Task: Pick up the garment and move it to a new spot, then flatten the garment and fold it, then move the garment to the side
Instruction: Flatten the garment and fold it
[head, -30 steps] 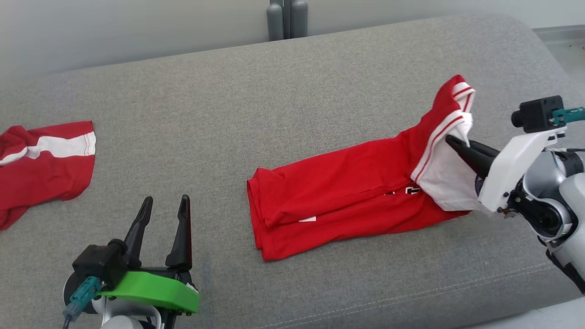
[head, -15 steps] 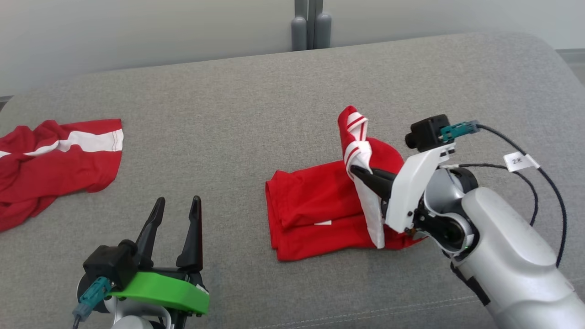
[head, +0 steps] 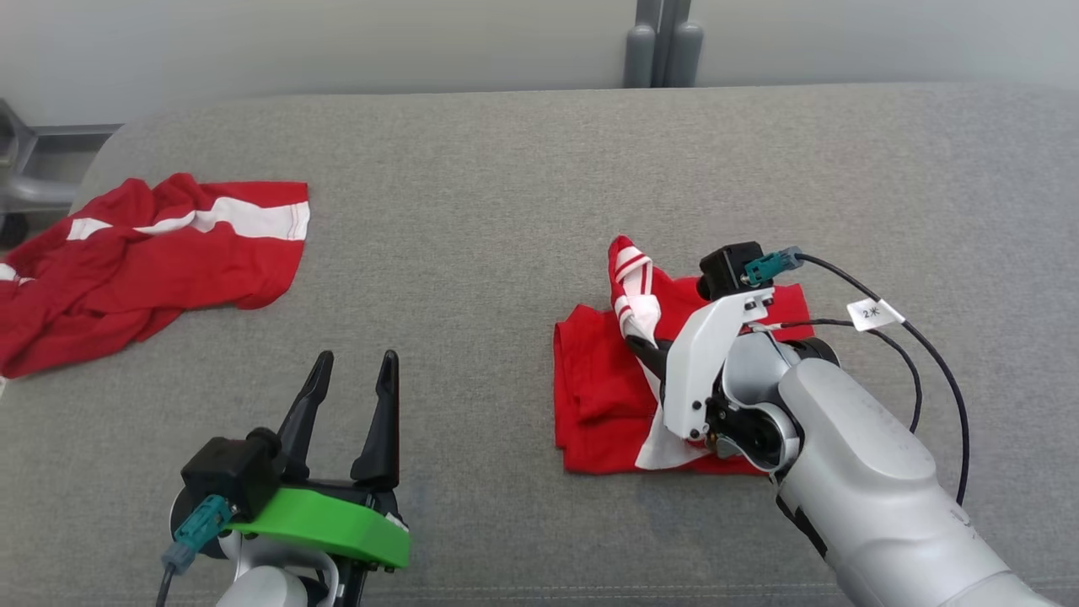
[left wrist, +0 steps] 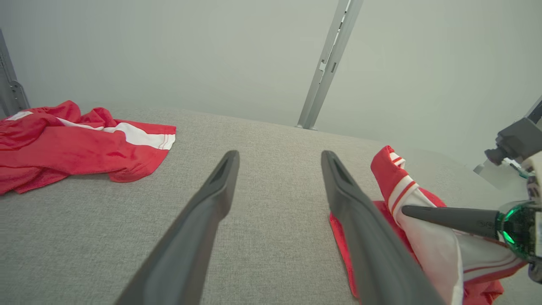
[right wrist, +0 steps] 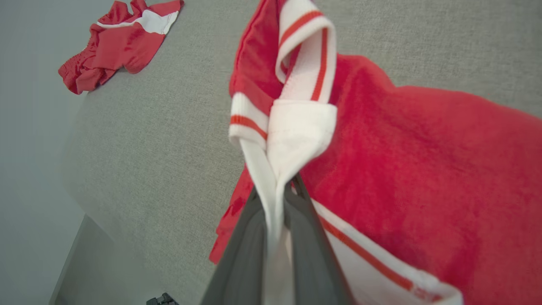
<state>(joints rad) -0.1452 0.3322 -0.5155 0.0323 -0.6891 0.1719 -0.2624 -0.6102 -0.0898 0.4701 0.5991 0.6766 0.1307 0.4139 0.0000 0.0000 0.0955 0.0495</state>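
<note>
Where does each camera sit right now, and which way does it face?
Head view: on the head, facing forward and down at the cushion; shows the open left gripper and the right gripper shut on the garment.
Left wrist view: on the left wrist, facing along its fingers, over the cushion to the wall.
Right wrist view: on the right wrist, facing along its fingers into the garment.
Shared: all three show the garment and the other garment.

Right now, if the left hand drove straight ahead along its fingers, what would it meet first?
Probably the grey wall behind the cushion: the open left hand points between the crumpled red garment and the folded garment; depth is unclear.
</note>
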